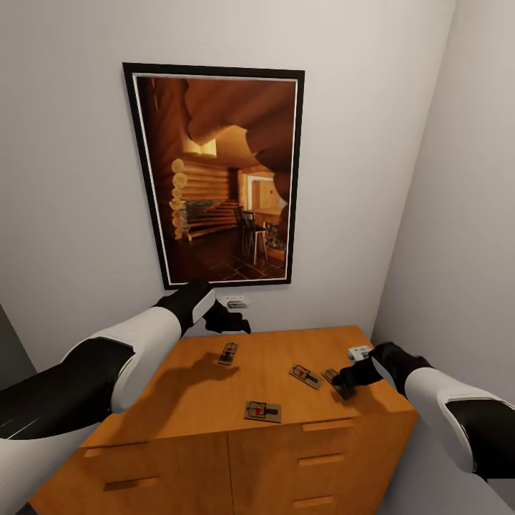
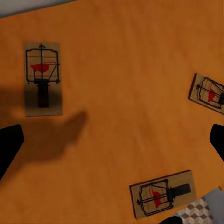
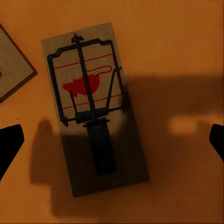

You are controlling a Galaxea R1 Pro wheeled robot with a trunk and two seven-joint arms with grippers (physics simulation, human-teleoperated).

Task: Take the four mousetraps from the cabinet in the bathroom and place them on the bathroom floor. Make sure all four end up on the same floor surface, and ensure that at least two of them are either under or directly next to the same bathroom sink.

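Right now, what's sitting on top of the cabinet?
Four mousetraps lie flat on the cabinet: one near the back, one near the front edge, one right of centre, and a fourth partly covered by the right claw. Its drawers are closed, so the contents are hidden.

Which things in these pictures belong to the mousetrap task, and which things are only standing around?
Belong to the task:
- four mousetraps on the cabinet top: back one, front one, middle one, and one under the right gripper
- orange-brown cabinet with drawers

Only standing around:
- framed picture of a log interior
- wall socket
- small white object at the cabinet's right edge
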